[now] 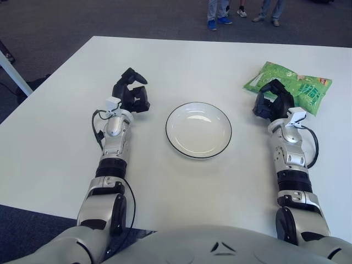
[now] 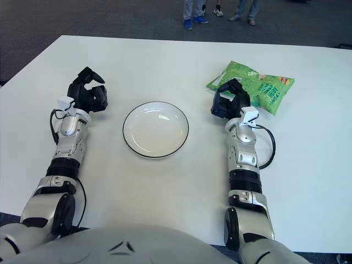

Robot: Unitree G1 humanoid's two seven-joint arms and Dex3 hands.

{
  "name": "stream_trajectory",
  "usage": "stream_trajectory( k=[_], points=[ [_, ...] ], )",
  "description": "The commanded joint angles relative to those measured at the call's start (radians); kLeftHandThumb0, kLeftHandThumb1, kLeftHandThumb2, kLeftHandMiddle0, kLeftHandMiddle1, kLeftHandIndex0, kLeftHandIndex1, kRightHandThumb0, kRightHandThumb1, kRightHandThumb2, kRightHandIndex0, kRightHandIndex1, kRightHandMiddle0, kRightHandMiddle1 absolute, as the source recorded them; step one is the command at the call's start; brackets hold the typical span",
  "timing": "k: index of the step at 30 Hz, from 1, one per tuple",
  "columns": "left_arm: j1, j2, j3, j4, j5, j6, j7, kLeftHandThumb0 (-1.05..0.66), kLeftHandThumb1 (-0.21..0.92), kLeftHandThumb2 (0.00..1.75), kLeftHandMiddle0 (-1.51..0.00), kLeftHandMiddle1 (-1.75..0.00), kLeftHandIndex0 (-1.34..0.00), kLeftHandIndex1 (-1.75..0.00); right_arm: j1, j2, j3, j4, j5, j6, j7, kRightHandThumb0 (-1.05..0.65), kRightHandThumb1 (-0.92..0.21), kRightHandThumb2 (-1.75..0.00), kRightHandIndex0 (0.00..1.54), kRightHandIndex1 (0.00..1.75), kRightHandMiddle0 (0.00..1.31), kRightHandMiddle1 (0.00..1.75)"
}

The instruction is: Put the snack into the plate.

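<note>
A green snack bag lies flat on the white table at the far right. My right hand sits at the bag's near left edge, fingers relaxed and curved, holding nothing. A white plate with a dark rim stands empty in the middle of the table. To the left of the plate my left hand stays idle with its fingers curled in.
The white table stretches wide around the plate, with its far edge near the top of the view. Beyond it, on the dark carpet, stand people's legs and shoes.
</note>
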Motion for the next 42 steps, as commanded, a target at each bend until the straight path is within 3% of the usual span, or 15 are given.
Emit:
stream_trajectory(
  k=[1, 5, 17, 28, 42],
  points=[
    [0.114, -0.031, 0.000, 0.038, -0.012, 0.017, -0.009, -0.47, 0.34, 1.29, -1.33, -1.75, -0.59, -1.75, 0.077, 0.020, 0.002, 0.040, -0.005, -0.032, 0.000, -0.48, -0.34, -1.30, 1.31, 1.75, 0.60, 1.75],
    [0.116, -0.033, 0.000, 0.033, -0.012, 0.021, -0.009, -0.47, 0.34, 1.29, -1.33, -1.75, -0.60, -1.75, 0.071, 0.014, -0.003, 0.028, 0.003, -0.031, 0.005, -0.48, -0.34, -1.29, 1.30, 1.75, 0.60, 1.75],
    [0.111, -0.030, 0.000, 0.043, -0.010, 0.023, -0.020, -0.48, 0.33, 1.30, -1.34, -1.75, -0.60, -1.75, 0.067, -0.030, 0.003, -0.135, -0.045, 0.095, -0.027, -0.46, -0.38, -1.24, 1.18, 1.75, 0.56, 1.75],
    [0.105, -0.032, 0.005, 0.059, -0.011, 0.012, -0.037, -0.48, 0.33, 1.30, -1.34, -1.75, -0.60, -1.75, 0.003, -0.135, 0.025, -0.113, -0.184, 0.086, -0.047, -0.45, -0.42, -1.19, 1.05, 1.75, 0.53, 1.75],
    [0.106, -0.035, 0.003, 0.056, 0.003, 0.021, -0.013, -0.48, 0.33, 1.30, -1.35, -1.75, -0.60, -1.75, -0.080, -0.272, 0.063, -0.124, -0.370, 0.057, -0.106, -0.44, -0.44, -1.16, 1.05, 1.75, 0.51, 1.75]
  ],
)
